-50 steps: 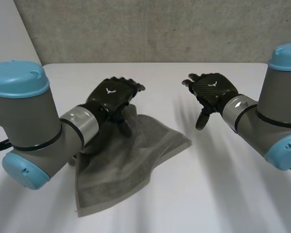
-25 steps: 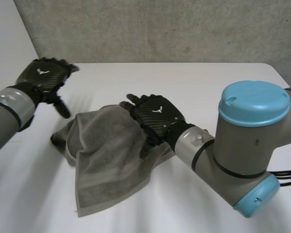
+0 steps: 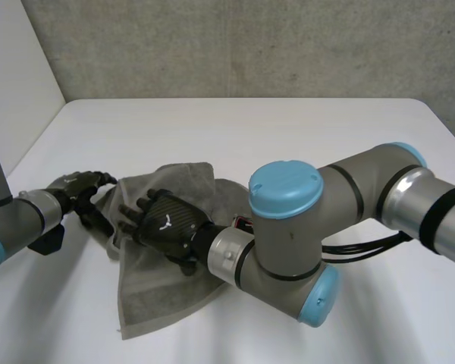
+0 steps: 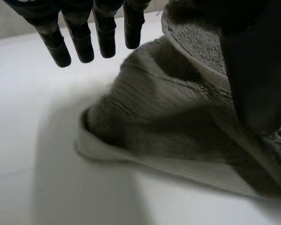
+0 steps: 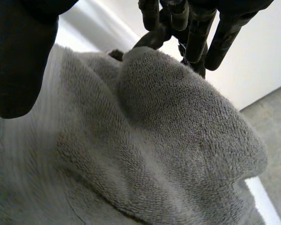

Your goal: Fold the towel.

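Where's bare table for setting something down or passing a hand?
Free: the far strip of the white table between the grey terry towel and the concrete wall, and the near right corner beyond the elbow of the right arm. Crowded: left of centre, where the left hand is at the towel's edge and the right hand hovers over its middle.

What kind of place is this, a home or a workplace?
Probably a robotics lab: a bare white table, a plain grey wall behind it, and two robot arms over one grey towel.
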Controlling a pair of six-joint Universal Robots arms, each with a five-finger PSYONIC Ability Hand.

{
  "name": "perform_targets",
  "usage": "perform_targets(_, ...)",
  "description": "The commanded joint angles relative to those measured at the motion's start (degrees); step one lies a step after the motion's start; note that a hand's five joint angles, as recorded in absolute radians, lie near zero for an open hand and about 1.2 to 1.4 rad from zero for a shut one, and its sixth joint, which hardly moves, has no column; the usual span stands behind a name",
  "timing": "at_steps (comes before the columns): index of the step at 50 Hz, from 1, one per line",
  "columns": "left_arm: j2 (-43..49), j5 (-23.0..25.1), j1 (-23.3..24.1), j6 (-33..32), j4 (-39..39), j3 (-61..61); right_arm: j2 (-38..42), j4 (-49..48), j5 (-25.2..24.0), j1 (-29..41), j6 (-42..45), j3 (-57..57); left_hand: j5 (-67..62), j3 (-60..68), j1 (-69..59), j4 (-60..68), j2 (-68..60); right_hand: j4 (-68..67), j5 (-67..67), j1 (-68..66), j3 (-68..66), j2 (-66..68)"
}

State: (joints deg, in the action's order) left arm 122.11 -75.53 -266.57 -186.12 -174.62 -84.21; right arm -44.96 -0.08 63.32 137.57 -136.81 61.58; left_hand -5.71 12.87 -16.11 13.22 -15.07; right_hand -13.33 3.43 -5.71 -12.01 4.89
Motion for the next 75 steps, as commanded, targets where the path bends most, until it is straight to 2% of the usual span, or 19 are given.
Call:
perform_targets(1,-0.1,0.6,0.1,5.5,0.1,-0.6,2.3,-4.0,0.2,0.9,8.0,-1.2,-1.9,-2.9,-1.5,-3.2,-2.5,3.3,-3.4,0.7,2.0,0.1)
perform_targets(9,-0.2,0.6,0.1,6.4,0.1,-0.7,5.2,-7.0,1.5,1.0,9.0,-3.4,-7.3,-2.9,-6.9,-3.2,-7.9,3.3,-3.3,-4.4,2.0,5.2)
perform_targets(10,-0.3,0.6,0.1,6.4,0.2,-0.7,5.9,-7.1,2.0,1.0,9.1,-3.9,-10.0,-2.9,-9.6,-3.2,-10.6,3.3,4.8,-12.5,2.0,13.4)
perform_targets(11,-0.4,0.7,0.2,6.4,0.3,-0.7,5.9,-7.1,2.0,1.0,9.1,-3.9,-20.6,-2.9,-20.2,-3.2,-21.3,3.3,4.9,-12.6,2.0,13.4)
perform_targets(12,-0.4,0.8,0.2,6.4,0.4,-0.8,6.4,-7.2,2.2,1.0,9.3,-4.4,-34.1,-2.9,-33.7,-3.2,-34.7,3.3,16.5,-24.3,2.0,25.1)
perform_targets(13,-0.4,0.8,0.2,6.4,0.4,-0.8,6.7,-7.3,2.3,0.9,9.8,-4.8,-34.2,-2.9,-33.8,-3.2,-34.8,3.3,27.2,-34.9,2.0,35.7)
perform_targets(14,-0.4,1.0,0.2,6.3,0.4,-0.8,6.7,-7.3,2.3,0.9,9.8,-4.8,-47.7,-2.9,-47.3,-3.2,-48.3,3.3,27.3,-35.0,2.0,35.8)
perform_targets(15,-0.4,1.0,0.2,6.3,0.4,-0.8,6.8,-7.3,2.3,0.7,10.2,-4.9,-47.8,-2.9,-47.4,-3.2,-48.5,3.3,39.3,-47.0,2.0,47.8)
perform_targets(16,-0.4,1.4,0.3,6.3,0.4,-0.9,6.7,-7.3,2.5,0.4,10.8,-4.9,-61.8,-2.9,-61.4,-3.2,-62.5,3.3,54.9,-62.6,2.0,63.4)
perform_targets(17,-0.4,2.3,0.4,6.3,0.4,-1.0,6.7,-7.3,2.5,0.4,10.8,-4.9,-64.3,-2.9,-63.9,-3.2,-64.9,3.3,55.0,-62.7,2.0,63.6)
perform_targets(18,-0.4,2.3,0.4,6.3,0.4,-1.0,6.4,-7.4,2.8,0.2,11.0,-4.9,-64.3,-2.9,-63.9,-3.2,-64.9,3.3,66.5,-74.2,2.0,75.0)
perform_targets(25,-3.2,6.6,1.2,8.6,2.2,-0.7,1.1,-7.2,4.0,0.0,10.7,-3.8,-64.3,-2.9,-63.9,-3.2,-64.9,3.3,66.6,-74.3,2.0,75.1)
perform_targets(33,-11.3,7.2,6.3,13.8,2.1,0.4,-10.4,-7.3,1.5,-8.8,10.7,2.8,-64.3,-2.9,-63.9,-3.2,-64.9,3.3,66.6,-74.3,2.0,75.1)
perform_targets(41,-16.8,7.1,10.5,17.0,1.8,4.0,-15.7,-7.3,-12.3,-22.2,11.1,5.4,-64.3,-2.9,-63.9,-3.2,-64.9,3.3,66.6,-74.3,2.0,75.1)
perform_targets(48,-22.0,6.6,12.4,22.1,0.2,12.5,-19.2,-7.7,-13.8,-25.5,8.9,0.6,-64.3,-2.9,-63.9,-3.2,-64.9,3.3,66.6,-74.3,2.0,75.1)
perform_targets(56,-25.2,7.6,13.5,30.5,-1.4,12.2,-24.0,-8.4,-13.0,-27.0,-11.4,-0.5,-64.3,-2.9,-63.9,-3.2,-64.9,3.3,66.6,-74.3,2.0,75.1)
perform_targets(58,-25.2,7.8,14.5,30.4,-1.4,10.5,-25.0,-7.8,-11.7,-28.8,-22.7,-0.1,-64.3,-2.9,-63.9,-3.2,-64.9,3.3,66.6,-74.3,2.0,75.1)
perform_targets(63,-24.3,8.8,15.8,28.6,-1.8,5.8,-25.2,-2.5,-10.9,-31.0,-35.6,2.6,-64.3,-2.9,-63.9,-3.2,-64.9,3.3,66.6,-74.3,2.0,75.1)
perform_targets(75,-16.0,8.3,16.6,12.1,-0.9,-2.3,-23.7,15.2,-11.0,-32.3,-37.8,11.4,-64.3,-2.9,-63.9,-3.2,-64.9,3.3,66.6,-74.3,2.0,75.1)
